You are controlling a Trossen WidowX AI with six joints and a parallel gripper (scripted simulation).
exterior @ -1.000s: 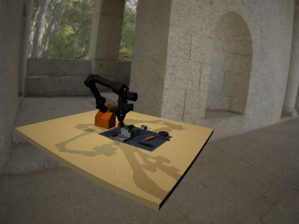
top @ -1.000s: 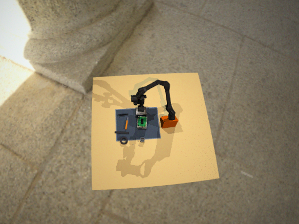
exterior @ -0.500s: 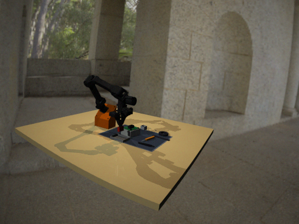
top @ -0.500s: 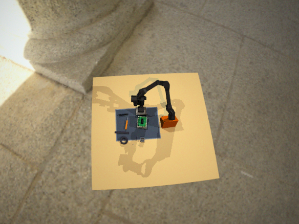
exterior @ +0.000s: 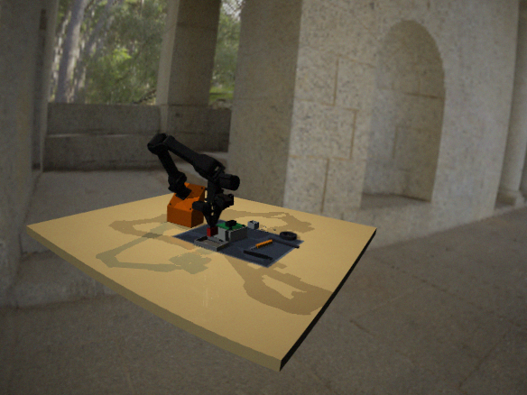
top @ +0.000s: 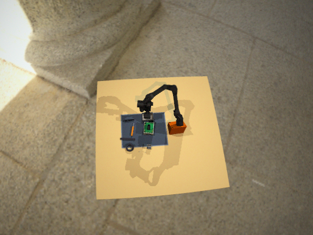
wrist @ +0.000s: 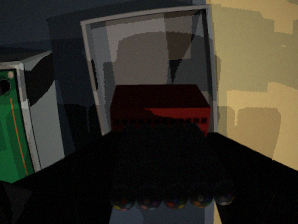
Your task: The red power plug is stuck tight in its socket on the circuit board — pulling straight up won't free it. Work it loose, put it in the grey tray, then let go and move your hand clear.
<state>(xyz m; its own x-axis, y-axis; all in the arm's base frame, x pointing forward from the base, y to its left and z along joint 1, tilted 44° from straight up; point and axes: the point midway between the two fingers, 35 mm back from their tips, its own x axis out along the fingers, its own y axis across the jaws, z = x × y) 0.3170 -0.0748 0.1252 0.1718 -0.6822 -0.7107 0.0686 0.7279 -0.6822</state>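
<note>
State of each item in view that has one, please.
gripper: shut on the plug
red power plug: out of its socket, held
socket: vacant
grey tray: uncovered, plug not released into it
circuit board: face up

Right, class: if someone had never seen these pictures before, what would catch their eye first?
Probably the black arm, arching up from its bright orange base on the pale yellow table top. Next, the red plug gripped in its fingers, beside the green circuit board on the dark blue mat.
</note>
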